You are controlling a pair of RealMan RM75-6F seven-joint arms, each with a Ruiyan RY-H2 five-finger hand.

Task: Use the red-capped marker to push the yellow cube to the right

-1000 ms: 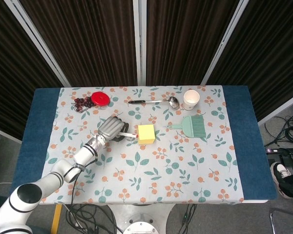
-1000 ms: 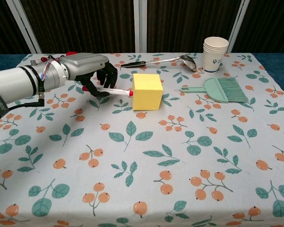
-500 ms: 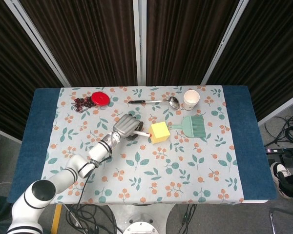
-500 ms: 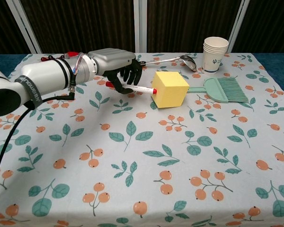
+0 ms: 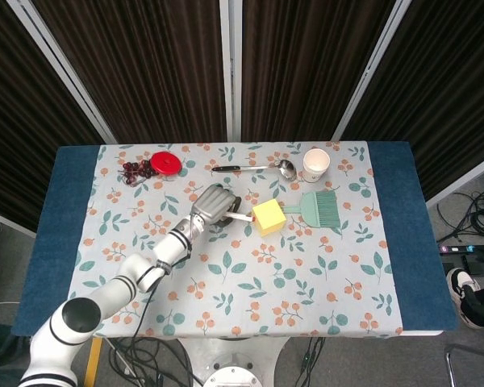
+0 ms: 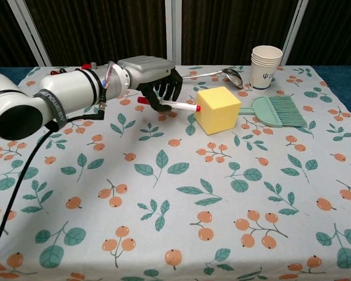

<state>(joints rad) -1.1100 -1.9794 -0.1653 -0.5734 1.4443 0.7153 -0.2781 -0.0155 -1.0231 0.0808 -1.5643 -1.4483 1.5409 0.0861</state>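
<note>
My left hand (image 6: 154, 77) (image 5: 212, 203) grips the red-capped marker (image 6: 174, 105) (image 5: 240, 215) with its fingers curled around the barrel. The marker lies level and points right. Its red tip touches the left face of the yellow cube (image 6: 218, 109) (image 5: 269, 217). The cube stands on the floral tablecloth, turned slightly, with its right side against the handle of the green brush (image 6: 273, 110) (image 5: 318, 208). My right hand shows in neither view.
A metal ladle (image 6: 207, 74) (image 5: 254, 168) lies behind the cube. A stack of paper cups (image 6: 265, 67) (image 5: 316, 164) stands at the back right. At the back left are a red lid (image 5: 165, 162) and dark cherries (image 5: 134, 169).
My left hand moved right with the marker, pushing the cube rightward across the cloth. The cube turned slightly and now reaches the brush handle.
</note>
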